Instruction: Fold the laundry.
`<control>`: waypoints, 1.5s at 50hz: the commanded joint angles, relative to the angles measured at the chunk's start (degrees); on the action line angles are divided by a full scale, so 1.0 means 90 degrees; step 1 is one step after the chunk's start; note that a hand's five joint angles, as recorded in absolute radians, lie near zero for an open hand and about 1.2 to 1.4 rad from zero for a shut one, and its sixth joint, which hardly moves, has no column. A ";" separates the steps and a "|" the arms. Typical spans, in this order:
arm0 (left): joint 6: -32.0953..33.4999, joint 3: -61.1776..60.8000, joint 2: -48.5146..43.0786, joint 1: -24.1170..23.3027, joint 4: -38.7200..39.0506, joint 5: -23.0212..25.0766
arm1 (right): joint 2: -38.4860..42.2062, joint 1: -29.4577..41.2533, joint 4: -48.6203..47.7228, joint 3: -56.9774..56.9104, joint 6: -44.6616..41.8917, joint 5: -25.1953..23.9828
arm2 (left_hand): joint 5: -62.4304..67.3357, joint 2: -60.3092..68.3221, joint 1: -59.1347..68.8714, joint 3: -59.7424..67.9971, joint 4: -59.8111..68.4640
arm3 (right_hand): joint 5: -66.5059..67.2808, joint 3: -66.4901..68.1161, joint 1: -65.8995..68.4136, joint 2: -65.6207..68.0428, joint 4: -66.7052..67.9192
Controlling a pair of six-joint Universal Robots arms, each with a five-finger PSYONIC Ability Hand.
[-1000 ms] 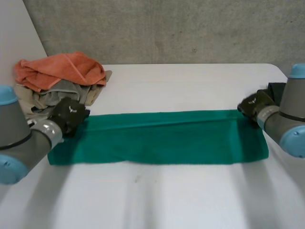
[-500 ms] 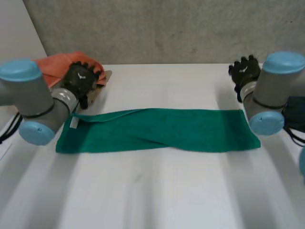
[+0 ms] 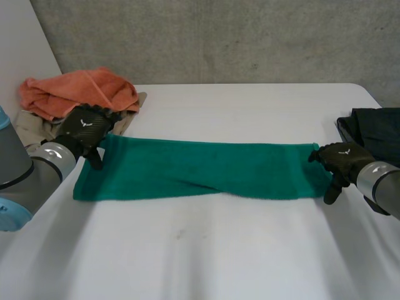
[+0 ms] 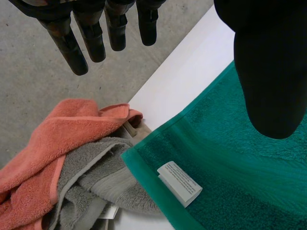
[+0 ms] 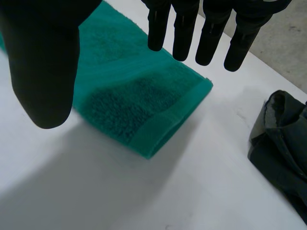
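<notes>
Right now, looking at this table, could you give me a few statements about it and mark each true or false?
1. The green towel lies flat on the table. True.
2. The left hand clutches the orange towel. False: its fingers are straight, at the green towel's corner.
3. A white label shows near that corner. True.
4. The right hand grips the dark garment. False: it is open at the green towel's other end.
</notes>
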 commanded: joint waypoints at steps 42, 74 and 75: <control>-0.0721 -0.0638 0.0991 -0.0271 -0.0015 -0.0021 | 0.1184 0.4045 -0.2622 -0.0825 -0.2329 -0.1327 | -0.0275 -0.0170 -0.0112 -0.0210 -0.0162 | 0.6527 0.6587 0.6610 0.6694 0.6573; -0.0789 -0.0511 0.0835 -0.1276 0.0004 -0.0040 | 0.0338 0.1529 -0.1068 0.0521 -0.0551 0.0450 | -0.0275 -0.0170 -0.0112 -0.0210 -0.0162 | 0.6386 0.6446 0.6469 0.6552 0.6431; -0.0789 -0.0521 0.0835 -0.1277 0.0004 -0.0040 | 0.0338 0.1529 -0.1117 0.0492 -0.0658 0.0519 | -0.0275 -0.0170 -0.0112 -0.0210 -0.0162 | 0.6526 0.6586 0.6609 0.6692 0.6571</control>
